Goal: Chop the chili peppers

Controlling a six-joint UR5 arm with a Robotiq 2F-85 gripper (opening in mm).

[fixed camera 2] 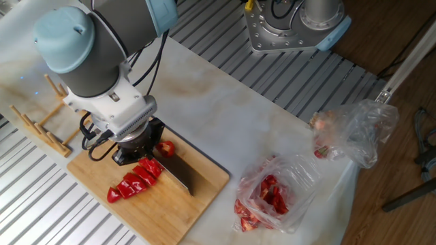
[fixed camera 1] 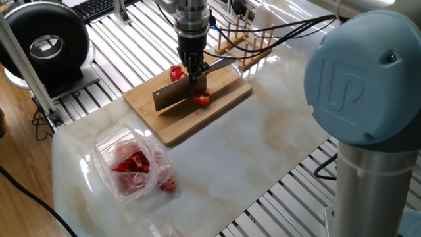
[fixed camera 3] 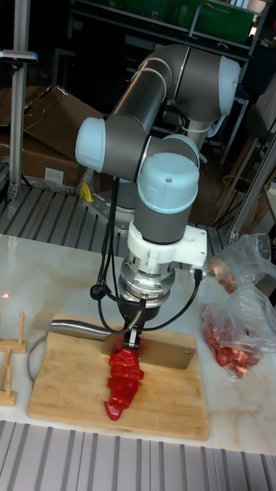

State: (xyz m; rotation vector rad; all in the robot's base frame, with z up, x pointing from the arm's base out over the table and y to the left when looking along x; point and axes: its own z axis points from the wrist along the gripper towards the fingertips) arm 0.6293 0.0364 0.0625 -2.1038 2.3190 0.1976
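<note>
The chili peppers (fixed camera 2: 135, 182) lie as a row of red chunks on the wooden cutting board (fixed camera 2: 204, 192). They also show in the tall view as chili peppers (fixed camera 3: 123, 380) on the board (fixed camera 3: 69, 383). One cut red slice (fixed camera 1: 202, 99) lies apart on the board (fixed camera 1: 217, 105), on the other side of the blade; it appears too as the slice (fixed camera 2: 165, 148). My gripper (fixed camera 1: 195, 68) is shut on the top of a cleaver's blade, next to the handle. The blade (fixed camera 2: 178, 175) hangs just above the board, across the end of the chili row. The gripper (fixed camera 3: 134, 334) stands straight over the chili.
A see-through plastic bag with red pieces (fixed camera 1: 135, 164) lies on the marble table in front of the board. A second crumpled bag (fixed camera 2: 354, 129) sits near the table edge. A wooden rack (fixed camera 1: 243, 46) stands behind the board. My own base (fixed camera 2: 293, 24) is at the back.
</note>
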